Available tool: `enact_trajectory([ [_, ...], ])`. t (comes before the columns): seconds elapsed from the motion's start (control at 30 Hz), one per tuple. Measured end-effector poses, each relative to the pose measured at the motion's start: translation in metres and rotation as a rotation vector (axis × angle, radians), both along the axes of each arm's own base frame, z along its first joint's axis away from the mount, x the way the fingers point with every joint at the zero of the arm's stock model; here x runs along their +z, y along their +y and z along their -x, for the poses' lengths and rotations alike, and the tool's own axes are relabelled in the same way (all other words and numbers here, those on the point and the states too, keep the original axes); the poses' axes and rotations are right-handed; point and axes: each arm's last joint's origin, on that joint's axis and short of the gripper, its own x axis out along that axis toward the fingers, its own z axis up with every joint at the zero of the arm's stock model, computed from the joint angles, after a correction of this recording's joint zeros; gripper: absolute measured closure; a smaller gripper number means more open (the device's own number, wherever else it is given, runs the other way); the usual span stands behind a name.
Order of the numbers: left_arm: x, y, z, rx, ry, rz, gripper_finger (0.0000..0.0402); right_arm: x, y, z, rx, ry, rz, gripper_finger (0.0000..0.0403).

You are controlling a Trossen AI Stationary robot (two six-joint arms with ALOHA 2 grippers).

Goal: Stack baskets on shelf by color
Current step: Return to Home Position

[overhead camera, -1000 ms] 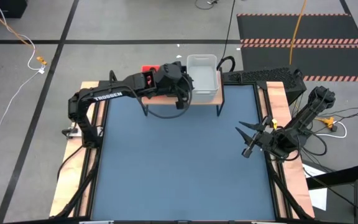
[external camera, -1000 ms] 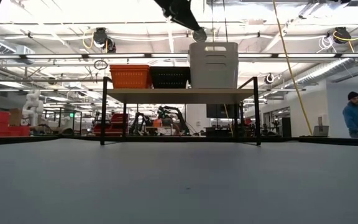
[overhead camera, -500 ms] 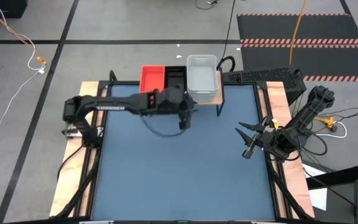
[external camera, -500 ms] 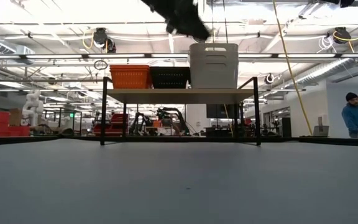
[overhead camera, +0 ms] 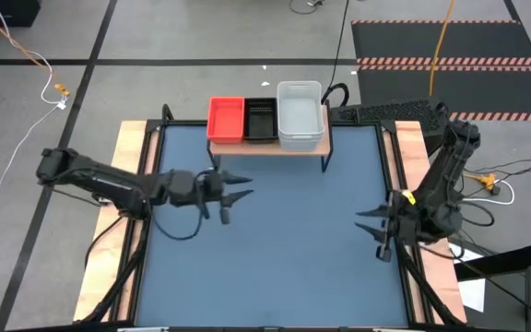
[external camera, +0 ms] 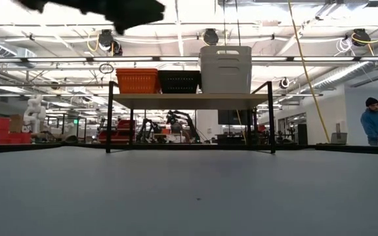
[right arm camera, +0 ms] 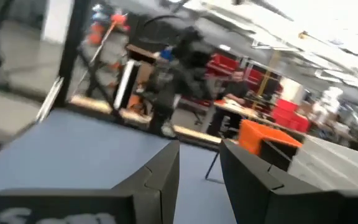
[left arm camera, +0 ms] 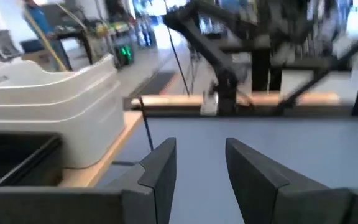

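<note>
Workshop hall, strip-lit, is seen behind the rig in the low view.

Bench: blue-topped, with nothing lying on its open middle.

Shelf: a light-wood board on thin black legs, set at the far edge of the bench. Three stacks are carried on it side by side, touching, one colour each.

White baskets: translucent, deep, the tallest stack, at the right end. They are judged light and stiff, with smooth walls that may slip. The handle cut-out or the rim of a short wall is suggested as the hold.

Red baskets: shallow, at the left end. They are judged very light, and best pinched at the rim.

Black baskets: slotted, in the middle. They are judged light, with thin, slightly springy walls. How many are nested in each stack cannot be counted.

Left pincer: held high and level over the bench's left part, well apart from the shelf, on an outstretched arm. Its fingers are spread and nothing is gripped.

Right pincer: held near the bench's right edge on a folded arm. It is likewise parted and empty.
</note>
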Motion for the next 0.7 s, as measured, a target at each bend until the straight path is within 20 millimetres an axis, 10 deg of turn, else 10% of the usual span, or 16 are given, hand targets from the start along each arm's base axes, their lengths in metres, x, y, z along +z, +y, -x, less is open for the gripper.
enact_trajectory([
  [0.37, -0.034, 0.008, 0.089, 0.113, -0.158, 0.129, 0.0261, -0.009, -0.031, 0.017, -0.094, -0.057, -0.097, 0.0294],
  [0.7, -0.044, 0.013, 0.102, 0.064, -0.201, 0.074, 0.0261, -0.026, -0.065, 0.022, -0.032, -0.326, -0.187, 0.032],
])
